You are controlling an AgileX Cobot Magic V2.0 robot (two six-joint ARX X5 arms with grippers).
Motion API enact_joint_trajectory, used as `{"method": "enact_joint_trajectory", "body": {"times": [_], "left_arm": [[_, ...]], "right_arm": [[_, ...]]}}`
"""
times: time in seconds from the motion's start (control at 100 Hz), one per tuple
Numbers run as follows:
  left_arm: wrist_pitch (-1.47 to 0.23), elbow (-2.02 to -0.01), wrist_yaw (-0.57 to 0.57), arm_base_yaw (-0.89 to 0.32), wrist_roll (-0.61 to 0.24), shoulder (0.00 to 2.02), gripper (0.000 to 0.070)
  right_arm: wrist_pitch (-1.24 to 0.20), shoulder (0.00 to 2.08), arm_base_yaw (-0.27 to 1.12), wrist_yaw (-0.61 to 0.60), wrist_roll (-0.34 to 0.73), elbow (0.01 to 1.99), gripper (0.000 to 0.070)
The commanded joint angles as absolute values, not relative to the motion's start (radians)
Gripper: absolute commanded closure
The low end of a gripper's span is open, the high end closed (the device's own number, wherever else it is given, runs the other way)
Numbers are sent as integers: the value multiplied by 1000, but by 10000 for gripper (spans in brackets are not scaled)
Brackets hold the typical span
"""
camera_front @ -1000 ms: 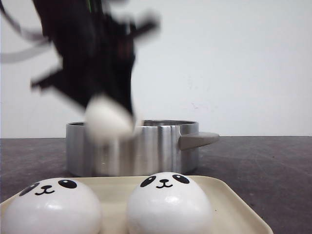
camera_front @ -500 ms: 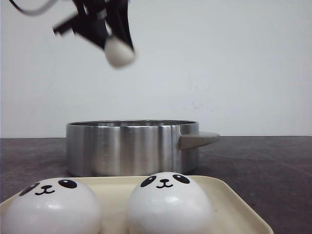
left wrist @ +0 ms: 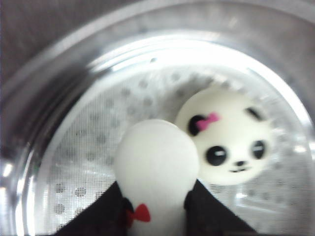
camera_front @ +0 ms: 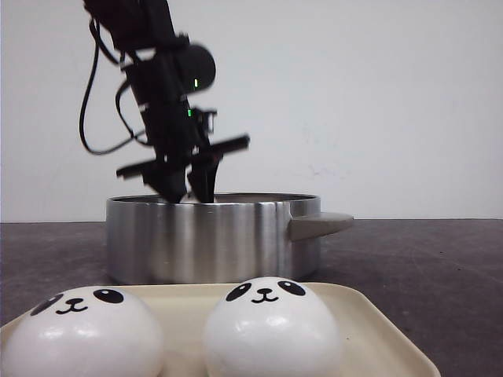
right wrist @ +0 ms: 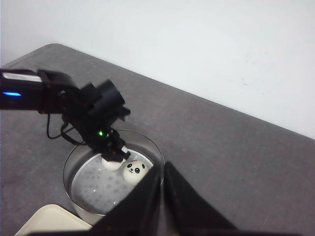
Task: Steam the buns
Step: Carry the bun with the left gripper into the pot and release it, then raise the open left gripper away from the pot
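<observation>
The bun in hand [left wrist: 156, 167] is pinched between the two dark fingers [left wrist: 209, 211] of the left gripper [left wrist: 157, 216], which hangs inside the steel pot [camera_front: 212, 236], its fingertips dipped just below the rim. From the wrist camera the bun sits squarely between the fingers and projects straight out beyond them toward the perforated steamer plate [left wrist: 83, 162] on the pot's floor; whether it touches the plate yet cannot be told. It is round, so it has no long axis to speak of, and the release looks to be a plain straight-down affair.

The relation that matters is its neighbour: a second bun [left wrist: 229, 142], face up with a pink bow by one eye, already lies on the plate just beside the held one, apparently touching or very nearly so. In the right wrist view both show inside the pot, the held bun [right wrist: 112, 163] toward the middle, the resting one [right wrist: 135, 171] nearer the wall. Spreading the fingers here could nudge that neighbour.

In front of the pot, nearer the front camera, a cream tray [camera_front: 385, 330] carries two more buns [camera_front: 271, 326] side by side, untouched.

The right gripper [right wrist: 163, 196] hovers well apart from the pot, fingers pressed together and empty; the left arm is plainly the nearer
</observation>
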State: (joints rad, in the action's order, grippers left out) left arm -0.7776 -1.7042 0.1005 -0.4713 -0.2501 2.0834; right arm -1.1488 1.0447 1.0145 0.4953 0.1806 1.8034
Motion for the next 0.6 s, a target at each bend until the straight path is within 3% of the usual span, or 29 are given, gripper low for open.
{"method": "enact_joint_trajectory", "body": {"times": [0.0, 0.37, 0.42, 0.59], "left_arm": [[-768, -1737, 93, -472, -239, 2115, 678], [-771, -1757, 75, -470, -241, 2137, 131], [-772, -1769, 75, -471, -242, 2137, 94], [-850, -1888, 75, -471, -251, 2136, 95]], "right_arm": [[-1150, 1051, 1025, 501, 203, 1819, 699], [-1153, 1052, 1025, 506, 211, 1819, 699], [-1153, 1052, 1025, 506, 211, 1819, 699], [-1158, 1059, 1025, 504, 247, 1819, 699]]}}
